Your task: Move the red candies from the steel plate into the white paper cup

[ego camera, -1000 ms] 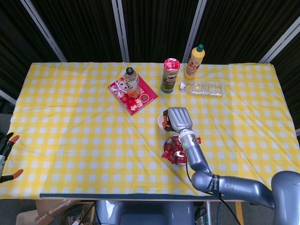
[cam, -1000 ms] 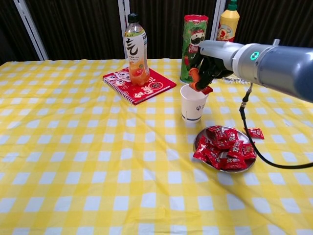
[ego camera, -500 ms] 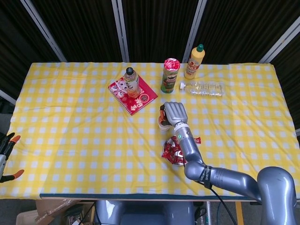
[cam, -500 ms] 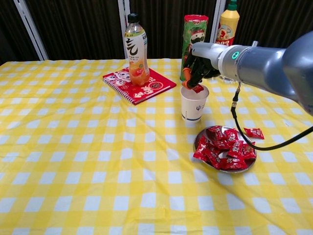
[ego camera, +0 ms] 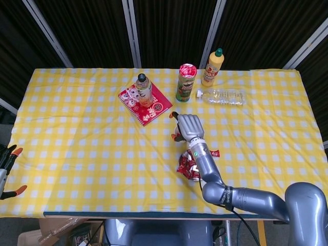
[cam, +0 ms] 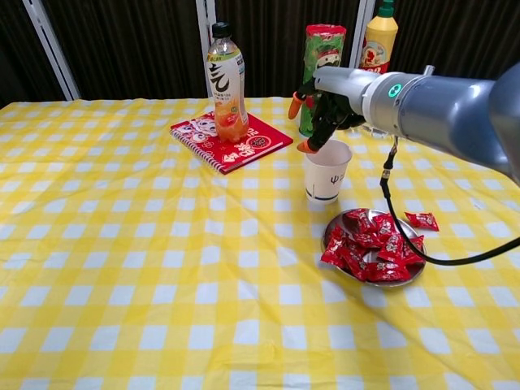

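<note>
Right hand: the right hand (cam: 323, 110) hovers over the cup's rim, fingers spread, holding nothing.
Left hand: open and empty at the far left edge of the head view, out of sight in the chest view.
Cup: one white paper cup (cam: 325, 171), upright, just behind the plate.
Candies: a heap of red candies (cam: 370, 246) on the one steel plate (cam: 332, 233); one stray candy (cam: 422, 220) lies beside it on the desk (cam: 122, 268).
Open room: wide bare cloth to the left and in front.
</note>
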Robot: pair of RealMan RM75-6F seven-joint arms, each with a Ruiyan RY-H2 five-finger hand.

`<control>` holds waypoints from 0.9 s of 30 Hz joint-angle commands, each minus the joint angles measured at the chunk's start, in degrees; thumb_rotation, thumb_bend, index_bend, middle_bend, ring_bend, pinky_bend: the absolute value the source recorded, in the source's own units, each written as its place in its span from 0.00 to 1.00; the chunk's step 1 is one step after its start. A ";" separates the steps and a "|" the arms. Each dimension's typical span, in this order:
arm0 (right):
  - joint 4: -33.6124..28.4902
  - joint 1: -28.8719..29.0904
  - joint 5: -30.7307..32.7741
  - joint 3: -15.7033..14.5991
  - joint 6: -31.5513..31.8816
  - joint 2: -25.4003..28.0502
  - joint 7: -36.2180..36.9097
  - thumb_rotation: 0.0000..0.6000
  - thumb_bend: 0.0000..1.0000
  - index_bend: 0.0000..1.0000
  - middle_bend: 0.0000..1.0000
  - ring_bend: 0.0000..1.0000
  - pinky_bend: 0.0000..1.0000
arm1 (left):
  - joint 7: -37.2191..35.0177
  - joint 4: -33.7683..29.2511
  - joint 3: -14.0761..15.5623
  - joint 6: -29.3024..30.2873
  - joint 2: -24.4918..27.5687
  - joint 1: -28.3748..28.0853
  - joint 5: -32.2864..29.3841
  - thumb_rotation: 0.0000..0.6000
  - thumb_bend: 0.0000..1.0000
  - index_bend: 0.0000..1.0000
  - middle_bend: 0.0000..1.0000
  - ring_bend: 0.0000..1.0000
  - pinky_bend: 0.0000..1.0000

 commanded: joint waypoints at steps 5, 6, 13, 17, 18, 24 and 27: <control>-14.76 -3.54 -3.21 -4.19 7.96 6.91 -4.92 1.00 0.34 0.29 0.82 0.85 0.97 | -0.73 0.55 0.12 0.30 -0.03 0.22 0.12 1.00 0.01 0.00 0.00 0.00 0.00; -16.80 -4.09 -3.38 -5.14 8.84 7.89 -5.84 1.00 0.34 0.29 0.82 0.85 0.97 | -0.81 0.63 0.13 0.37 -0.03 0.26 0.15 1.00 0.01 0.00 0.00 0.00 0.00; -27.82 -8.15 -4.12 -12.80 13.60 12.51 -10.34 1.00 0.34 0.28 0.82 0.84 0.97 | -0.82 0.90 0.36 1.26 -0.19 0.51 1.12 1.00 0.01 0.00 0.00 0.00 0.00; -29.22 -10.17 -5.10 -16.51 14.77 12.41 -10.66 1.00 0.34 0.25 0.82 0.84 0.97 | -0.86 1.20 0.42 1.76 -0.40 0.60 1.66 1.00 0.01 0.00 0.00 0.00 0.00; -29.23 -10.58 -5.31 -17.14 14.87 12.15 -10.47 1.00 0.34 0.24 0.82 0.84 0.97 | -0.84 1.31 0.40 1.85 -0.47 0.60 1.73 1.00 0.01 0.00 0.00 0.00 0.00; -27.55 -12.03 -6.79 -18.75 14.20 9.37 -8.68 1.00 0.34 0.23 0.82 0.83 0.97 | -0.60 1.68 0.30 2.03 -0.88 0.56 1.85 1.00 0.01 0.00 0.00 0.00 0.00; -25.64 -12.29 -6.62 -18.64 12.83 7.34 -7.35 1.00 0.34 0.23 0.82 0.83 0.97 | -0.44 1.88 0.31 2.11 -1.03 0.56 1.91 1.00 0.01 0.00 0.00 0.00 0.00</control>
